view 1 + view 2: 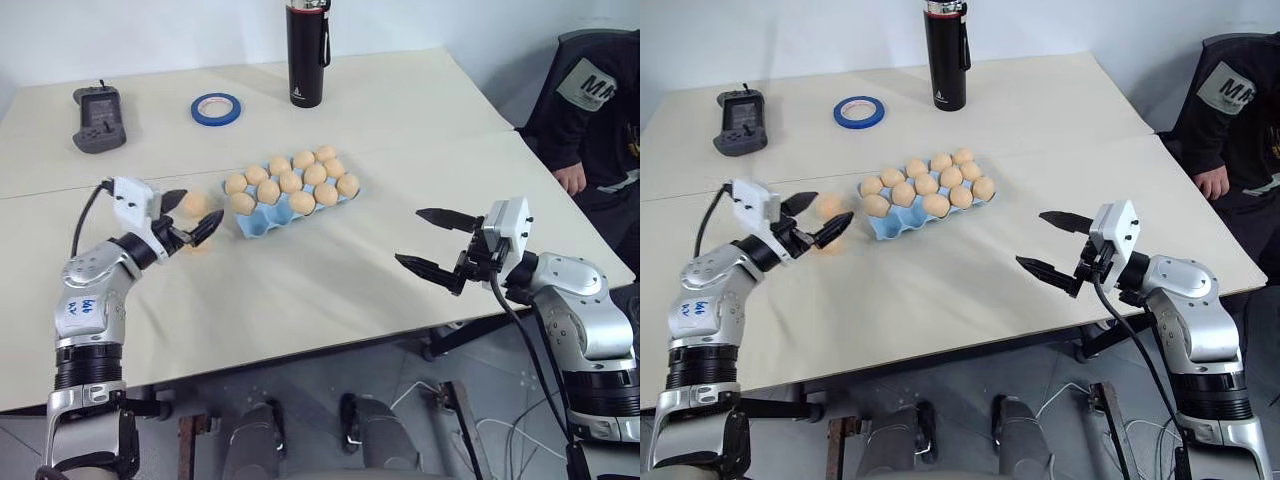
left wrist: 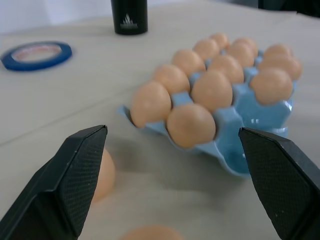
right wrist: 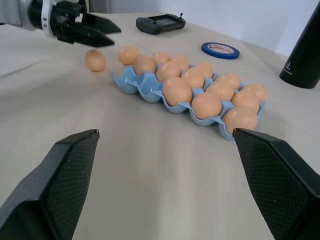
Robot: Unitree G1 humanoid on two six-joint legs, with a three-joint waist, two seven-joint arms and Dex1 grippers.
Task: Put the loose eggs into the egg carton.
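The loose eggs [image 3: 95, 60] lie on the table just beside the left gripper [image 1: 184, 220], whose fingers are spread wide and hold nothing; a second egg [image 3: 128, 54] lies beyond the first, near the end of the egg carton [image 1: 262, 224]. To do this step well, I think the gripper should put one finger on each side of the nearer egg and close softly, because it rolls easily. One corner pocket beside these eggs looks free; the right gripper [image 1: 432, 243], also spread and empty, hangs well apart.

Bare table [image 1: 330, 290] before egg carton [image 1: 262, 222]; loose eggs [image 1: 194, 204] left

Robotics lab: plain paper-covered counter [image 1: 330, 290] against white wall, handheld controller [image 1: 98, 117] upper left, cables [image 1: 470, 420] on floor lower right.
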